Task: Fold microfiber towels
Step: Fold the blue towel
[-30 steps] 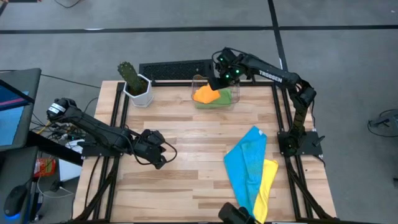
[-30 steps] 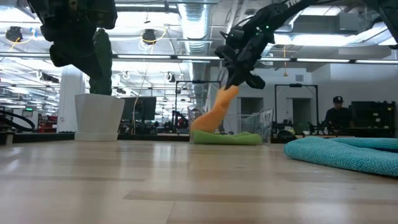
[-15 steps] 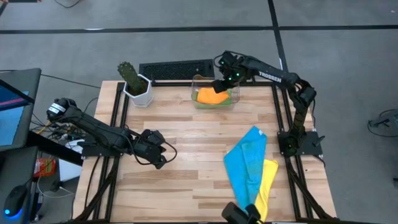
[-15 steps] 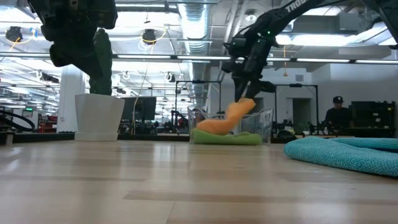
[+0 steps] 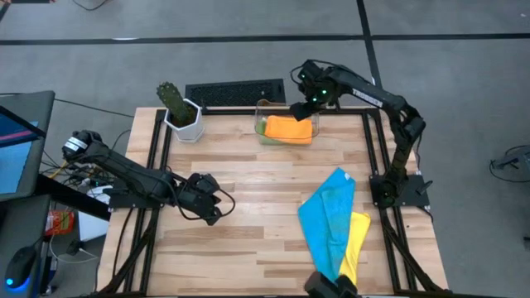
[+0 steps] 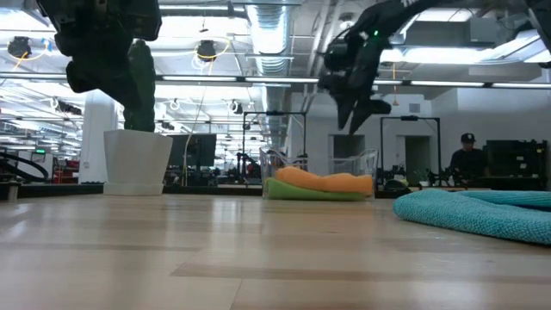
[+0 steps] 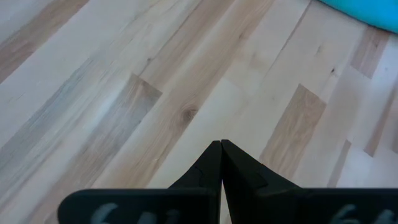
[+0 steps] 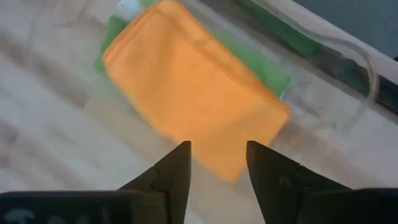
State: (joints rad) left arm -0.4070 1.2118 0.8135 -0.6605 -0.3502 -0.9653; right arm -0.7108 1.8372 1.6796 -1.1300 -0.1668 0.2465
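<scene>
Right gripper: you have it in the upper middle of the high view, over the clear bin; its fingers stand parted with nothing between them.
Left gripper: held still well above the left of the surface; its fingers are pressed together and empty.
Orange towel: folded, lying in the bin on top of the green towel, which shows only as an edge around it.
Blue towel: spread loose at the lower right of the high view, overlapping the yellow towel; neither is folded yet.
Handling: expect all four to be light, limp and a little clingy. They will likely sag and drag, so pinch a corner or a hem edge, not the middle.
Writing: "TROSSEN" shows on the right arm; you will find no label readable on the towels.
</scene>
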